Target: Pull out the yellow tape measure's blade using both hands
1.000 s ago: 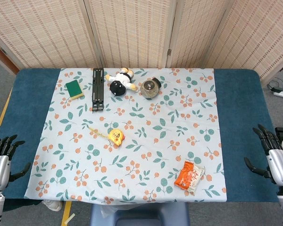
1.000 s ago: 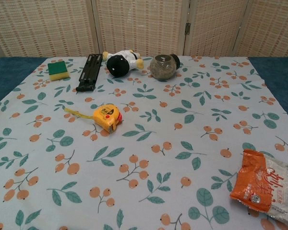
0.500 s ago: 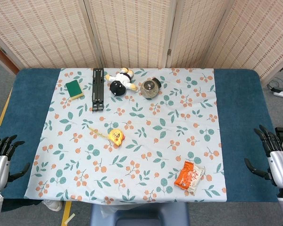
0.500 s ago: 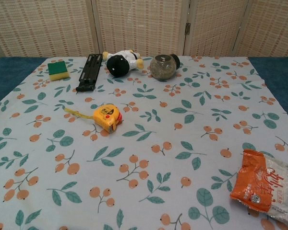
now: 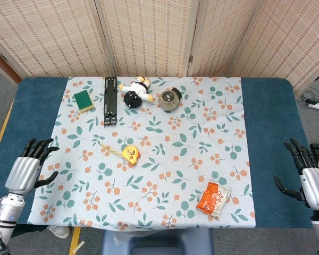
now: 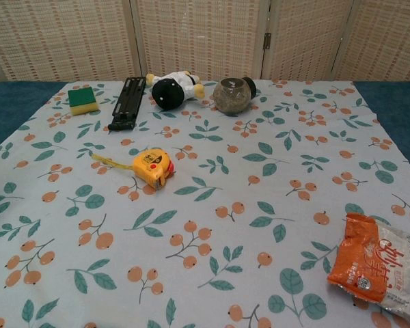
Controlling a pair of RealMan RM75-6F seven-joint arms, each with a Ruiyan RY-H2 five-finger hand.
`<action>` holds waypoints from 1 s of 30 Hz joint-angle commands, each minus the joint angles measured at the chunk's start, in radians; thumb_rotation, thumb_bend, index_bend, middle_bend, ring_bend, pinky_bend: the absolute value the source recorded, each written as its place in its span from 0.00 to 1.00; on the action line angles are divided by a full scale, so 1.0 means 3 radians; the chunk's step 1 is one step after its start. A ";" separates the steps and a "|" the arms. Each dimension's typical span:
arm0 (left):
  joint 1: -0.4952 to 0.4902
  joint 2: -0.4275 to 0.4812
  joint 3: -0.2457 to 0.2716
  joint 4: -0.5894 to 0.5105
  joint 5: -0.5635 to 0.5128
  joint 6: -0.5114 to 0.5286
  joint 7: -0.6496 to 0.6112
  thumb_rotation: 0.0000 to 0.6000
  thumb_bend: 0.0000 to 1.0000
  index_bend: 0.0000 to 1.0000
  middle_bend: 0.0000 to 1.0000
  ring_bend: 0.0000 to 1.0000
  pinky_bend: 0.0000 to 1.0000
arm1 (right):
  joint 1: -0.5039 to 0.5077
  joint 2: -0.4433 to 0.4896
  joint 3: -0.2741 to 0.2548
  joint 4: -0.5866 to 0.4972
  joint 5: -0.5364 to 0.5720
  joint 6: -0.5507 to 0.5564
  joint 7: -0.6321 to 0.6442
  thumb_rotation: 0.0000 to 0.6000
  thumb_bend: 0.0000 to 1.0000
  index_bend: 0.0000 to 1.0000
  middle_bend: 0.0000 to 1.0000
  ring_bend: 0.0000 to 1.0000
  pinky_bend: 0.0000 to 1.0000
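The yellow tape measure (image 5: pixel 131 153) lies on the floral cloth left of centre, a short length of yellow blade (image 5: pixel 109 149) sticking out to its left; the chest view shows the tape measure (image 6: pixel 153 167) and the blade (image 6: pixel 111 161) too. My left hand (image 5: pixel 26 170) hovers over the blue table edge at the left, fingers spread and empty, well away from the tape. My right hand (image 5: pixel 308 178) stays at the far right edge, fingers apart, holding nothing. Neither hand appears in the chest view.
Along the back stand a green sponge (image 5: pixel 84 100), a black folding stand (image 5: pixel 110 100), a plush toy (image 5: pixel 135 92) and a round glass jar (image 5: pixel 170 99). An orange snack packet (image 5: pixel 213 199) lies front right. A woven screen closes off the rear.
My left hand has moved inward toward the cloth's left edge. The right hand has barely shifted. The tape measure has not moved.
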 commanded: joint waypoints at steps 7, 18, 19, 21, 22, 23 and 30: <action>-0.0848 -0.0289 -0.0029 0.0469 0.0284 -0.1024 -0.0294 1.00 0.33 0.21 0.16 0.10 0.00 | 0.0021 0.0010 0.0017 -0.0053 0.0034 -0.0048 -0.0067 1.00 0.39 0.00 0.00 0.00 0.00; -0.1464 -0.0900 -0.0021 0.1265 0.0281 -0.1629 -0.0610 1.00 0.34 0.20 0.16 0.09 0.00 | 0.0001 0.0025 0.0038 -0.0070 0.0128 -0.0063 -0.0103 1.00 0.39 0.00 0.00 0.00 0.00; -0.1500 -0.0944 -0.0017 0.1324 0.0280 -0.1657 -0.0619 1.00 0.34 0.20 0.16 0.09 0.00 | -0.0001 0.0026 0.0041 -0.0072 0.0136 -0.0063 -0.0102 1.00 0.39 0.00 0.00 0.00 0.00; -0.1583 -0.1039 -0.0013 0.1448 0.0276 -0.1718 -0.0642 1.00 0.34 0.20 0.15 0.09 0.00 | 0.0001 0.0026 0.0050 -0.0072 0.0155 -0.0071 -0.0103 1.00 0.39 0.00 0.00 0.00 0.00; -0.1616 -0.1079 -0.0014 0.1497 0.0273 -0.1738 -0.0651 1.00 0.34 0.19 0.15 0.09 0.00 | 0.0002 0.0026 0.0051 -0.0073 0.0158 -0.0075 -0.0105 1.00 0.39 0.00 0.00 0.00 0.00; -0.1650 -0.1115 -0.0012 0.1542 0.0271 -0.1760 -0.0662 1.00 0.34 0.19 0.15 0.09 0.00 | 0.0004 0.0025 0.0052 -0.0074 0.0159 -0.0079 -0.0108 1.00 0.39 0.00 0.00 0.00 0.00; -0.1886 -0.1327 0.0017 0.1785 0.0185 -0.2032 -0.0696 1.00 0.34 0.16 0.13 0.09 0.00 | 0.0016 0.0014 0.0065 -0.0073 0.0198 -0.0119 -0.0126 1.00 0.39 0.00 0.00 0.00 0.00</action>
